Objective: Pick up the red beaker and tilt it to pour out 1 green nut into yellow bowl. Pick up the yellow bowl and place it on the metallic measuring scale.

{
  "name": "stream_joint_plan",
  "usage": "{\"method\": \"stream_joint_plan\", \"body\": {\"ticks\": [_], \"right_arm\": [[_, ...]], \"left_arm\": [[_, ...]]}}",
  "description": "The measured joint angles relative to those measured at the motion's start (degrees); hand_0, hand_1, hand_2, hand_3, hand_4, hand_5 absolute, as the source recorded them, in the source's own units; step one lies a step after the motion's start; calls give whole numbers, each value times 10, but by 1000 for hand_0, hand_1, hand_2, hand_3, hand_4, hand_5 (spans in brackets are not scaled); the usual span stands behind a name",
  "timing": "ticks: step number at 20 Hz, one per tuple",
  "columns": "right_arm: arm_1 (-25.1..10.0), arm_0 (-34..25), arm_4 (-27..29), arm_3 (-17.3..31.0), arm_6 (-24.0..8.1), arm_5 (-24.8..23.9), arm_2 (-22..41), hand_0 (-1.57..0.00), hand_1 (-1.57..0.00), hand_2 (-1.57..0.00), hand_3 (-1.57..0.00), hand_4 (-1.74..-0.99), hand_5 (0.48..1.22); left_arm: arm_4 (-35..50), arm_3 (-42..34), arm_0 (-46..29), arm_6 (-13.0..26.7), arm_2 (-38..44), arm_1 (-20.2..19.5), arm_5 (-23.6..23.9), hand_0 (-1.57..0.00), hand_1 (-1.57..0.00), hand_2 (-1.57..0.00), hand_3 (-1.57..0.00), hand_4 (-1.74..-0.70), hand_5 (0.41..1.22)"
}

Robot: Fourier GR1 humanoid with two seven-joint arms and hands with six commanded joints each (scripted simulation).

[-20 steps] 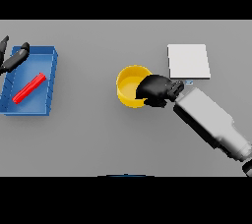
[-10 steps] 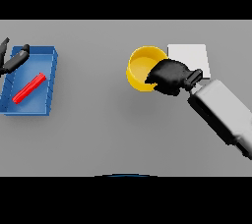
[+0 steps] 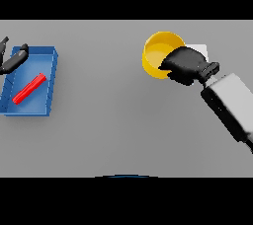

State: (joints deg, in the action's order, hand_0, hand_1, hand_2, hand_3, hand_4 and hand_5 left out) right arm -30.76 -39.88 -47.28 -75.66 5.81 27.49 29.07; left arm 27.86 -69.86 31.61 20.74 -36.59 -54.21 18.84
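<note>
I'm working at what looks like a bare lab/test bench, not a home or kitchen. A plain grey table (image 3: 113,130) is filling the whole view w/ no walls or furniture showing. A blue tray (image 3: 52,78) is sitting at my left w/ a red piece (image 3: 28,89) lying in it, laid out like test props.

Open grey table (image 3: 113,120) mid-scene; blue tray (image 3: 49,86) far left, yellow bowl (image 3: 158,54) upper right.
</note>
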Motion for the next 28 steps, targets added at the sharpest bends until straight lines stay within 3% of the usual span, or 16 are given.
{"method": "stream_joint_plan", "body": {"ticks": [2, 5, 12, 19, 22, 24, 25, 26, 28], "right_arm": [[1, -6, -2, 35, -4, -22, -12, -1570, -1571, -1537, -1150, -1741, 1221], [-16, -5, -5, 69, 18, -45, -22, -1570, -1571, -1546, -1146, -1741, 1221], [-5, -31, -29, 213, 38, -111, -45, -1571, -1571, -1474, -1235, -1741, 1221], [24, -45, -23, 303, 54, -123, -70, -1548, -1571, -1393, -1407, -1741, 1221], [26, -48, -18, 314, 56, -107, -78, -1417, -1571, -1363, -1487, -1741, 1221], [25, -47, -21, 314, 58, -105, -81, -1397, -1571, -1385, -1363, -1741, 1221], [26, -46, -21, 311, 54, -101, -82, -1332, -1459, -1423, -1198, -1741, 1221], [27, -48, -20, 316, 55, -98, -87, -1128, -1322, -1330, -1057, -1701, 1221], [31, -47, -16, 321, 57, -97, -92, -721, -980, -1042, -833, -1619, 1072]], "left_arm": [[-5, 5, 9, 21, -6, 6, 3, 1, 1, 1, 1, -731, 724], [-2, 7, 8, 23, -5, 7, 0, 1, 1, 1, 1, -739, 734], [-1, -6, 3, 34, -4, -6, 1, 1, 1, 1, 1, -722, 717], [-4, 1, 10, 35, -7, 2, 0, 1, 1, 1, 1, -729, 714], [-2, 6, 5, 28, -6, 5, -2, 1, 1, 1, 1, -727, 712], [-1, -4, 3, 34, -7, 1, -1, 1, 1, 1, 1, -727, 715], [-2, -6, 6, 39, -6, -3, 1, 1, 1, 1, 1, -729, 717], [-2, 4, 7, 33, -5, 2, 0, 1, 1, 1, 1, -730, 720], [-1, 11, 7, 28, -4, 3, -5, 1, 1, 1, 1, -733, 728]]}}
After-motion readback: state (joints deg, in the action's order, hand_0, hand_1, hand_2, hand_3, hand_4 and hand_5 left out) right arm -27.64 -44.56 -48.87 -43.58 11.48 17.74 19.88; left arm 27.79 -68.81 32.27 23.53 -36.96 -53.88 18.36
